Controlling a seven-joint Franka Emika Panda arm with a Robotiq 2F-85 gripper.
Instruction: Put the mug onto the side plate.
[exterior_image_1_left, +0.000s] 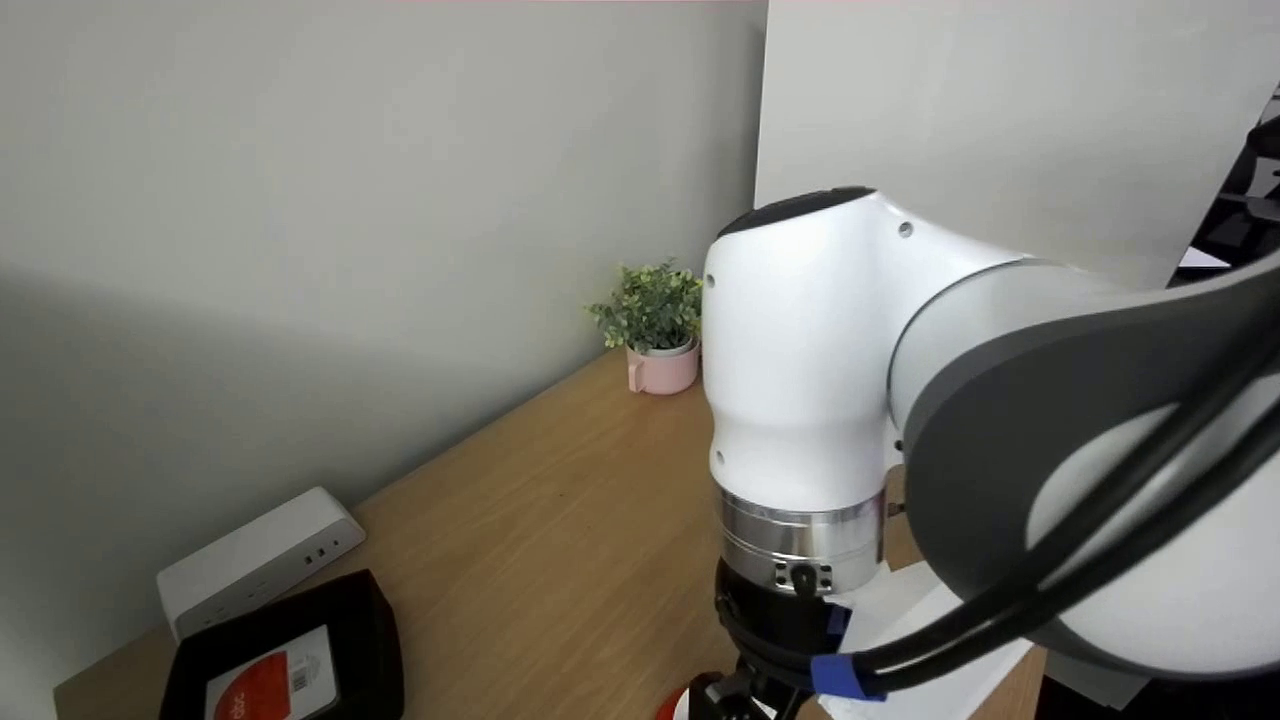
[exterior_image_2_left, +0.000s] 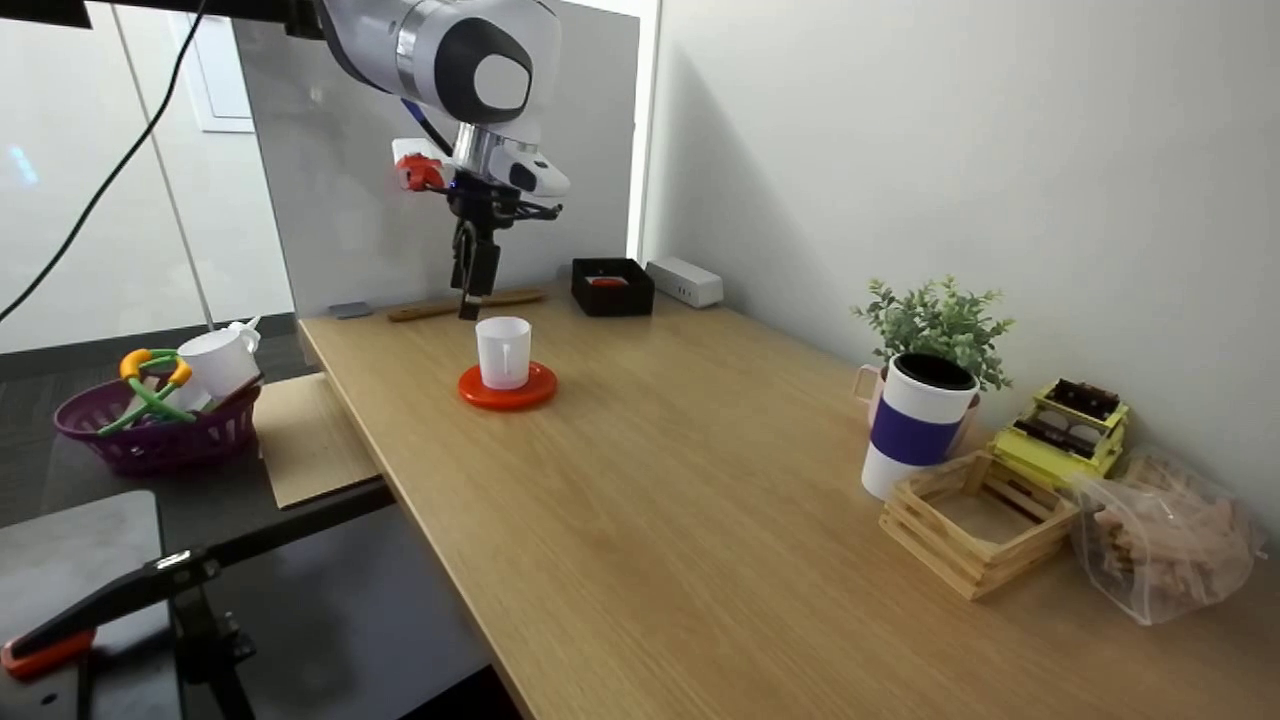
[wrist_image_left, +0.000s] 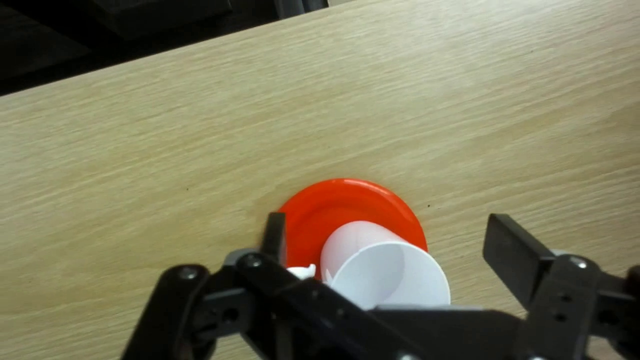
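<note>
The white mug (exterior_image_2_left: 503, 352) stands upright on the red side plate (exterior_image_2_left: 507, 399), on the wooden table. In the wrist view the mug (wrist_image_left: 360, 235) opens toward the camera, with the red plate (wrist_image_left: 345, 197) under it. Its handle is partly hidden behind a finger. My gripper (exterior_image_2_left: 473, 303) hangs above the table, higher than the mug and apart from it. In the wrist view my gripper (wrist_image_left: 387, 235) is open and empty, its fingers wide apart. In an exterior view only a sliver of the plate (exterior_image_1_left: 667, 706) shows at the bottom edge beside the gripper.
A black tray (exterior_image_2_left: 612, 300) and a white power strip (exterior_image_2_left: 686, 282) stand behind the plate. A plant (exterior_image_2_left: 935, 320), a blue-and-white cup (exterior_image_2_left: 912, 435), a wooden crate (exterior_image_2_left: 960, 560), a yellow box (exterior_image_2_left: 1060, 435) and a plastic bag (exterior_image_2_left: 1165, 540) stand along the wall.
</note>
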